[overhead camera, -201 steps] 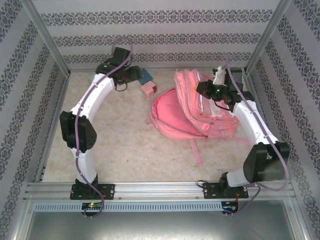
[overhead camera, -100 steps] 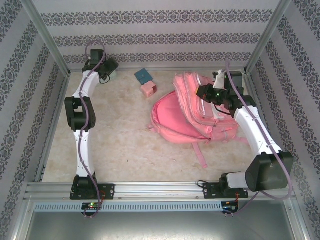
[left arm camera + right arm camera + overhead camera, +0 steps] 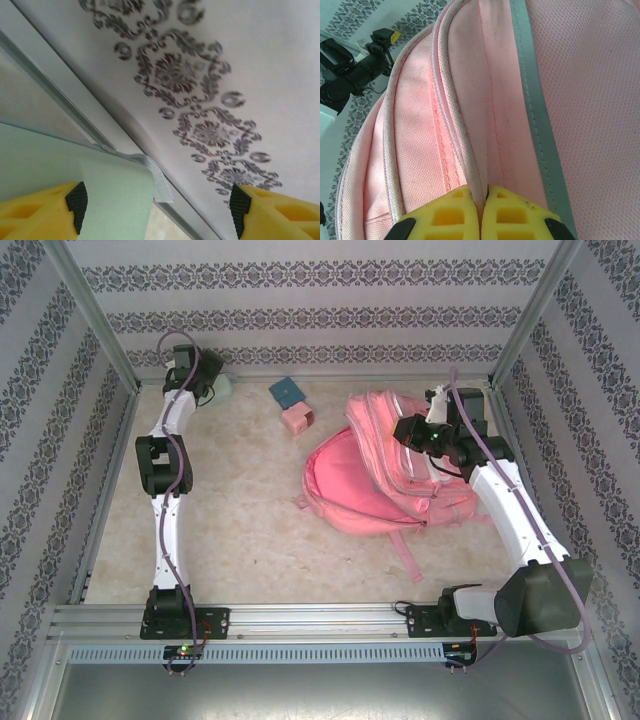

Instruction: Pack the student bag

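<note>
The student bag [image 3: 380,465], a large pink backpack, lies on the right half of the table with its main flap spread open toward the left. My right gripper [image 3: 415,428] is over its upper part, shut on a fold of the bag's pink fabric [image 3: 445,100] beside a pale trim stripe; the yellow fingers [image 3: 484,200] press together on that fold. My left gripper [image 3: 205,390] is in the back left corner, open. A pale green fabric item [image 3: 60,160] with a grey ribbon tab lies against its left finger, with a wide gap to the right finger [image 3: 270,212].
A teal block [image 3: 287,392] and a small pink boxy item [image 3: 297,420] sit at the back middle. The pale green item [image 3: 224,387] lies right by the back wall rail [image 3: 50,75]. Patterned walls and metal posts close in the table.
My left arm has swung from the back middle to the back left corner, and its jaws have widened. My right gripper keeps its hold, and the bag has shifted slightly.
</note>
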`<state>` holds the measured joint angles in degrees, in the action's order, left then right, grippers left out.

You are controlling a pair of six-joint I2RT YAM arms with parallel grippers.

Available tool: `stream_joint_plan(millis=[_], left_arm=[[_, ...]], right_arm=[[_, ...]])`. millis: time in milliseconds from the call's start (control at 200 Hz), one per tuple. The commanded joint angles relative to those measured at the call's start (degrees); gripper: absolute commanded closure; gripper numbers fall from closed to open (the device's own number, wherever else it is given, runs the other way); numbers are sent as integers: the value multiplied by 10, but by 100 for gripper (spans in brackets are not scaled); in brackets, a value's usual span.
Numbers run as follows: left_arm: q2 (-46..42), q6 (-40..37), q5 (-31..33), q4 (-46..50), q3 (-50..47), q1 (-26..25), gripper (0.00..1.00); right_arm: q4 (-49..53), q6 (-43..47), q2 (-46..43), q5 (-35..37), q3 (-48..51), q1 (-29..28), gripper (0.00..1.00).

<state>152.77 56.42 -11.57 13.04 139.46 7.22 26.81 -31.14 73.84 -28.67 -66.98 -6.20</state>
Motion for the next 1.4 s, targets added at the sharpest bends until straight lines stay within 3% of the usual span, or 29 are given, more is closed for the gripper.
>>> stream_joint_plan(millis=[0, 270, 644, 869, 999, 1134, 1394], left_arm=[[12, 21, 13, 48, 19, 15, 23], [-28, 5, -61, 137, -38, 16, 26], [-304, 48, -69, -11, -502, -25, 27], [-438, 94, -78, -43, -684, -108, 27], [-497, 53, -58, 18, -674, -157, 24], [-524, -5, -35, 83, -642, -151, 22], [-429, -137, -53, 180, -516, -110, 22]], right_arm=[[1, 4, -20, 8, -1, -2, 100], [-16, 7, 1, -6, -10, -5, 100], [-53, 15, 38, -38, -12, -11, 100], [-72, 18, 45, -47, -2, -12, 100], [-75, 18, 45, -50, 1, -12, 100], [-78, 15, 34, -49, 10, -12, 100], [-74, 14, 10, -43, 28, -13, 100]])
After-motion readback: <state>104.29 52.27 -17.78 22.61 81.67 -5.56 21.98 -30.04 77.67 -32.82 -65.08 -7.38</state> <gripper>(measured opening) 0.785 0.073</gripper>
